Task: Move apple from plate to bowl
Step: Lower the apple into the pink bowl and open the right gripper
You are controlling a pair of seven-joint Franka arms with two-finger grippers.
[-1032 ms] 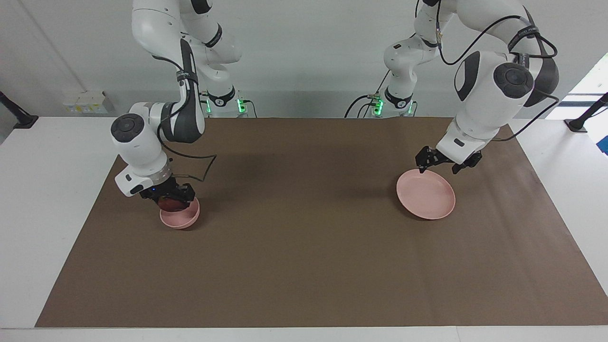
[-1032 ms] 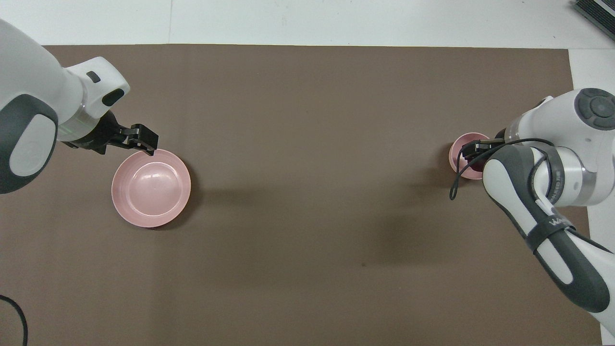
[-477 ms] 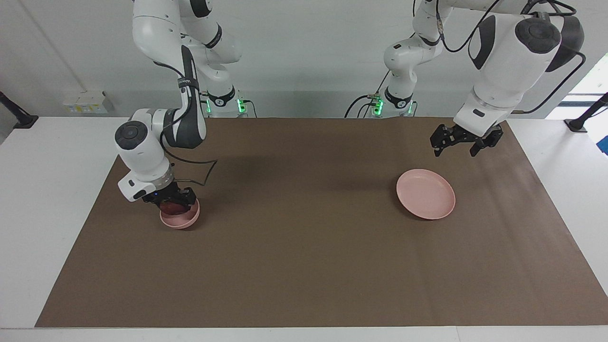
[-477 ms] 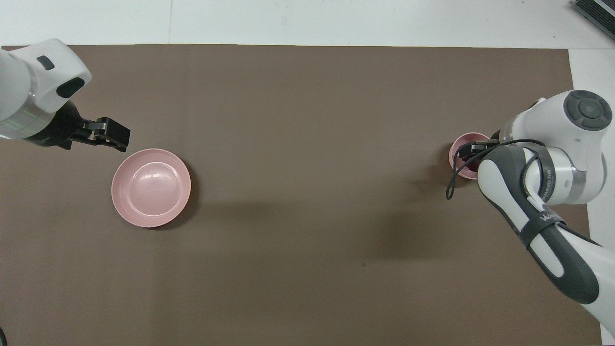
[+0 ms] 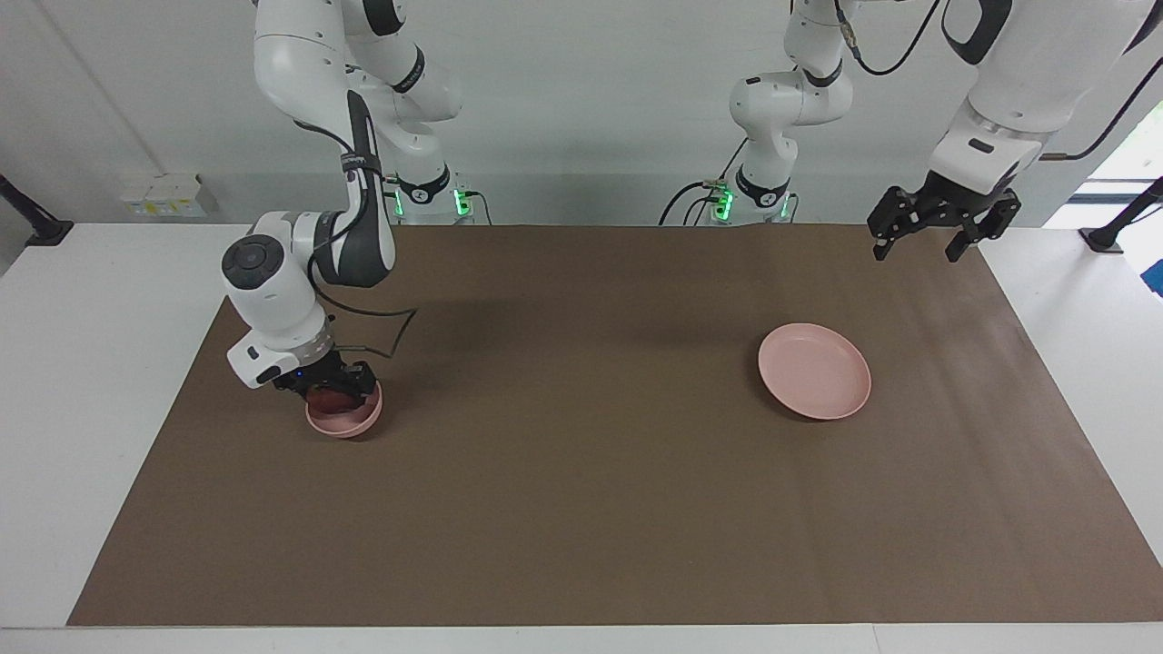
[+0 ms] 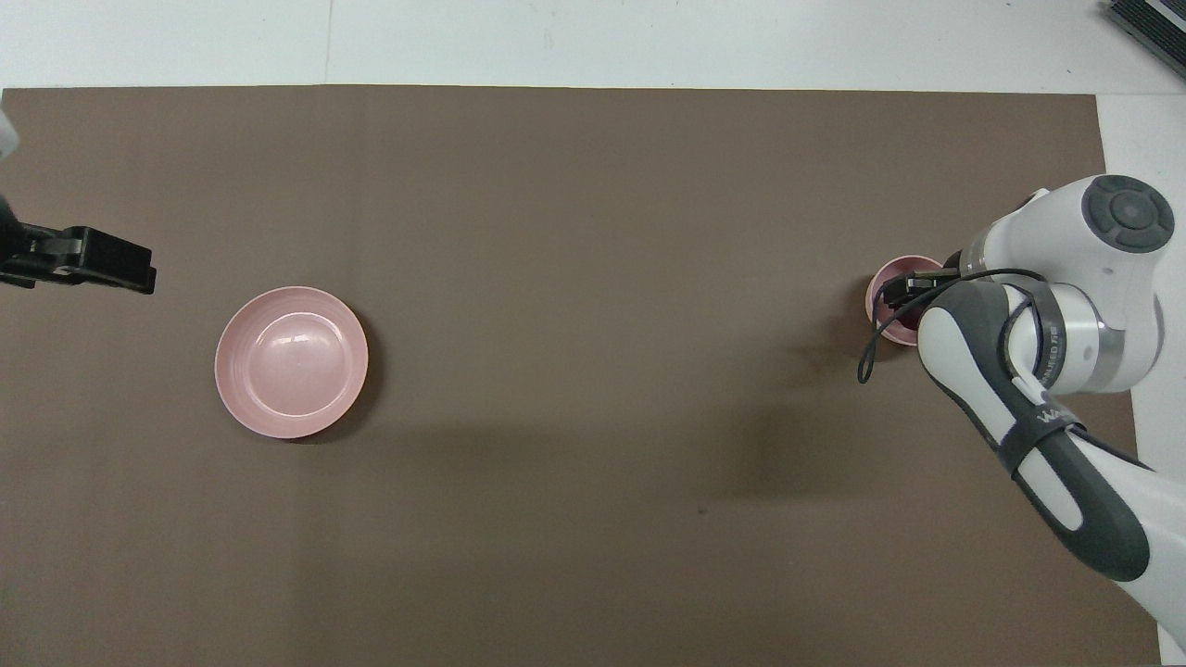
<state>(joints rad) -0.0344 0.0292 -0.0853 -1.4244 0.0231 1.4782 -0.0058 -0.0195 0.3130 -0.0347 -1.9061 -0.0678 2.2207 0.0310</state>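
The small dark red apple (image 5: 329,398) sits down inside the small, deep, pale pink bowl (image 5: 344,417), toward the right arm's end of the brown paper mat (image 5: 581,509) covering the white table (image 5: 100,309). The right gripper (image 5: 327,381) is lowered into the bowl around the apple — whether its fingers clamp the fruit or stand free of it, I cannot tell. The wide, flat, pale pink plate (image 5: 815,371) lies bare on the mat toward the left arm's end, well apart from the bowl. The left gripper (image 5: 919,238) hangs high in the air over the mat's corner near that arm's base — its fingers spread wide, holding nothing.
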